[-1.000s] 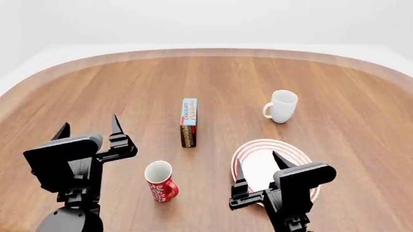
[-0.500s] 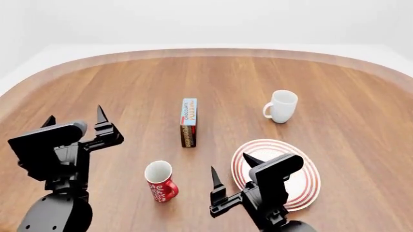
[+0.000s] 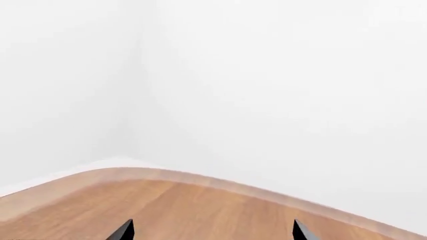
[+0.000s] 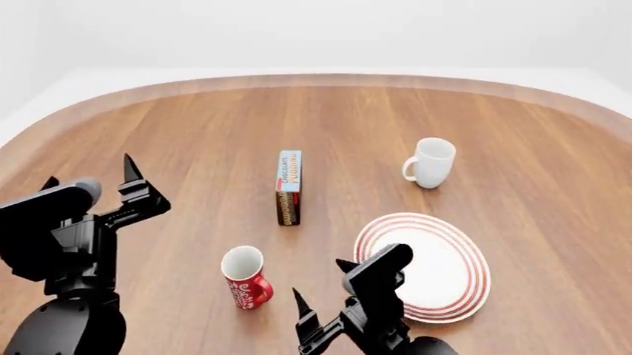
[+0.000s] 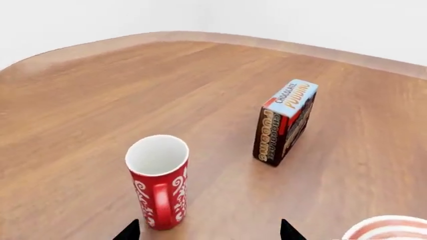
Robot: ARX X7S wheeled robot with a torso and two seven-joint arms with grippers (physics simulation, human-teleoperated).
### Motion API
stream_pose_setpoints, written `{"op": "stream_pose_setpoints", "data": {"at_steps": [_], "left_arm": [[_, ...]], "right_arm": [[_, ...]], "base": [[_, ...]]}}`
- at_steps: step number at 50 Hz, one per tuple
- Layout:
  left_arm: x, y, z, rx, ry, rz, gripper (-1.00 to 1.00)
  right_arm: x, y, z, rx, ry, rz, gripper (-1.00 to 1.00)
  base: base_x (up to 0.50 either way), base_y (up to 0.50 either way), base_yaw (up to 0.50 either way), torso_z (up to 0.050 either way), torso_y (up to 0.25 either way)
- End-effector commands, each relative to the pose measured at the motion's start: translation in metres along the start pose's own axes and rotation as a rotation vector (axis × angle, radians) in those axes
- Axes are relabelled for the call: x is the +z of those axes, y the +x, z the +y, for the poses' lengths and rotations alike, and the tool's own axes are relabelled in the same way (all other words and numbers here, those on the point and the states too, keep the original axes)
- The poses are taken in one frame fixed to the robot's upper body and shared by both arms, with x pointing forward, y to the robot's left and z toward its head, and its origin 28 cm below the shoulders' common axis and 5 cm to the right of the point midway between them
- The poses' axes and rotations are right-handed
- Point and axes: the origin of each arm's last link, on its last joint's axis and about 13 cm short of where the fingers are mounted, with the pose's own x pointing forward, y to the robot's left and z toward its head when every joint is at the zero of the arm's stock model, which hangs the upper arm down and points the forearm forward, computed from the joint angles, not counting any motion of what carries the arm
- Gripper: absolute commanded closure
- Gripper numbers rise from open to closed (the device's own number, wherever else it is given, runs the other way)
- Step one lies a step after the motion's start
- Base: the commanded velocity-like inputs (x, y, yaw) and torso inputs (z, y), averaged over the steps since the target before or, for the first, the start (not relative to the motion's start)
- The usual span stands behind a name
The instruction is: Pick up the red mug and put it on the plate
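Nothing done yet: the red mug point(image 4: 245, 277) stands left of the plate point(image 4: 427, 268), ungrasped; both arms' jaws wide, empty.

red mug point(image 4: 245, 277): small, red with white swirling pattern, white inside, empty
red mug pose: upright on the tabletop point(image 4: 197, 148), mouth up; in the right wrist view point(image 5: 159, 182) its red handle faces the camera
red mug place: toward the tabletop's near edge, left of the plate and apart from it
plate point(image 4: 434, 266): round, white, concentric red rings around the rim, far wider than the mug
plate state: lying flat, nothing on it
plate place: near edge of the tabletop, right of the centre
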Motion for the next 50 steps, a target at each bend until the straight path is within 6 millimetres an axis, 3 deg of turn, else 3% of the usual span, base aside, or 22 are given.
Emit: {"op": "stream_pose_setpoints", "data": {"at_steps": [1,20,50], "left_arm": [[0.005,0.004,0.003,0.021,-0.021,-0.013,-1.00],[0.006,0.003,0.002,0.011,-0.028,-0.014,-1.00],[0.012,-0.002,0.005,0.014,-0.043,-0.021,-1.00]], "right_arm": [[-0.005,0.029,0.013,0.158,-0.048,0.073,-1.00],[0.011,0.046,0.004,0.185,-0.061,0.045,-1.00],[-0.007,0.085,-0.011,0.222,-0.001,0.159,-1.00]], "base": [[0.00,0.00,0.00,0.000,0.000],[0.00,0.00,0.00,0.000,0.000],[0.00,0.00,0.00,0.000,0.000]]}}
